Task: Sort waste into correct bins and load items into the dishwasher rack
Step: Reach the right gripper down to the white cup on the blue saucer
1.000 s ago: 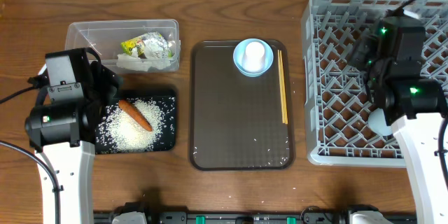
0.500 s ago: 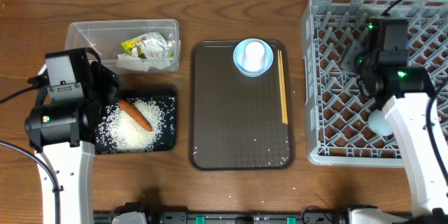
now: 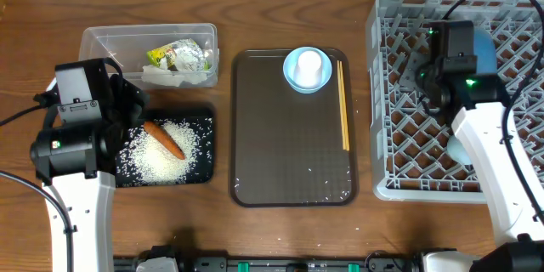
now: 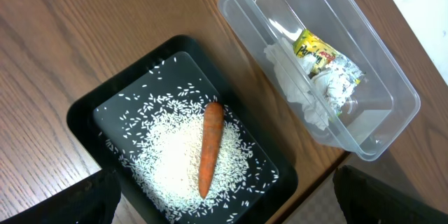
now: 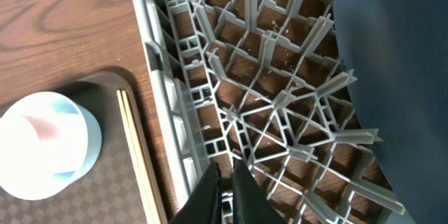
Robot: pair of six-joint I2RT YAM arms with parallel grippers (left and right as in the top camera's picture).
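The black tray (image 3: pixel 201 166) holds loose rice (image 4: pixel 168 175) and a carrot (image 4: pixel 208 147). My left gripper (image 4: pixel 224 206) hovers open over it, its fingers (image 4: pixel 91 199) at the lower corners of the left wrist view. The clear tub (image 3: pixel 110 44) contains the wrapper (image 3: pixel 174 53) and tissue (image 3: pixel 166 75). My right gripper (image 5: pixel 224 170) is shut and empty above the left part of the dishwasher rack (image 3: pixel 380 51). A dark-blue bowl (image 5: pixel 399 63) leans in the rack's back. A pale-blue cup (image 3: pixel 459 147) sits in the rack under my right arm.
The brown serving tray (image 3: pixel 293 153) lies between bins and rack. At its back stands a white cup (image 3: pixel 308 65) inside a small light-blue bowl (image 3: pixel 291 77), and chopsticks (image 3: pixel 343 106) lie along its right edge. A few rice grains dot the tray's front.
My right gripper has closed its jaws and moved back and left over the rack, uncovering the dark-blue bowl. The left arm has not moved.
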